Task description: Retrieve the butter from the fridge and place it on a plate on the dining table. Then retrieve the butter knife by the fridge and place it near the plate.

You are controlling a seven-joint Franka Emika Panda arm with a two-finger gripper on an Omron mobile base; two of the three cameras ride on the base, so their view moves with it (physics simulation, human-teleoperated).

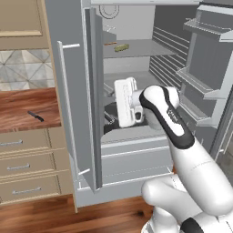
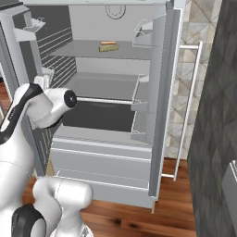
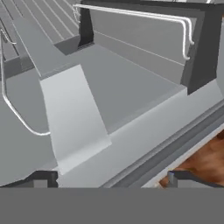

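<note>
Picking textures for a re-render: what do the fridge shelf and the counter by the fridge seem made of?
The shelf looks like matte grey plastic or metal, flat and even in tone. The counter looks like polished reddish wood, with visible grain.

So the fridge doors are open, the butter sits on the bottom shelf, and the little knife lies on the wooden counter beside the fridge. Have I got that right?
Nearly. The butter lies on the upper shelf, not the bottom one; the left base view shows it well above the gripper. The fridge doors are indeed open, and the butter knife does lie on the wooden counter beside it.
</note>
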